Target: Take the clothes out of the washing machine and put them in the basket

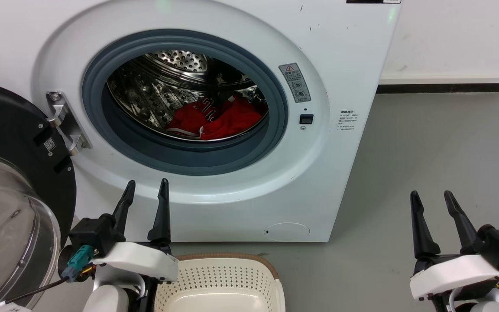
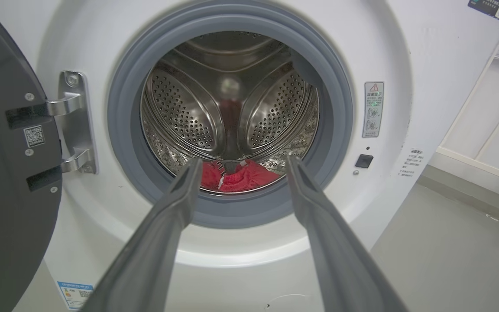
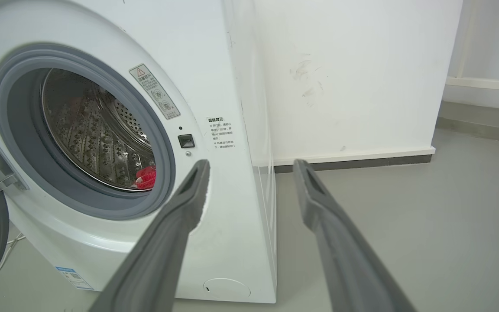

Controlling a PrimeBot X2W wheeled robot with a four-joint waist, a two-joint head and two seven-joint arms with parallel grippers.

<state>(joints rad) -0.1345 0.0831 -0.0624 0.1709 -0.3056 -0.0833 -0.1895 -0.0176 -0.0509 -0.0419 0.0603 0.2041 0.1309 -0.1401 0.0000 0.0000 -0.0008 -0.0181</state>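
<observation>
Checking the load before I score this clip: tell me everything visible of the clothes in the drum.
The clothes are a crumpled heap of bright red fabric with thin white trim and dark-and-white striped lettering, too folded to read. They lie on the floor of the perforated steel drum, behind the grey seal. Only the drum touches them; the left gripper and right gripper stand open outside. The garment count cannot be told.

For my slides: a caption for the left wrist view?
Open left gripper aimed at red clothes inside the washing machine.
</observation>
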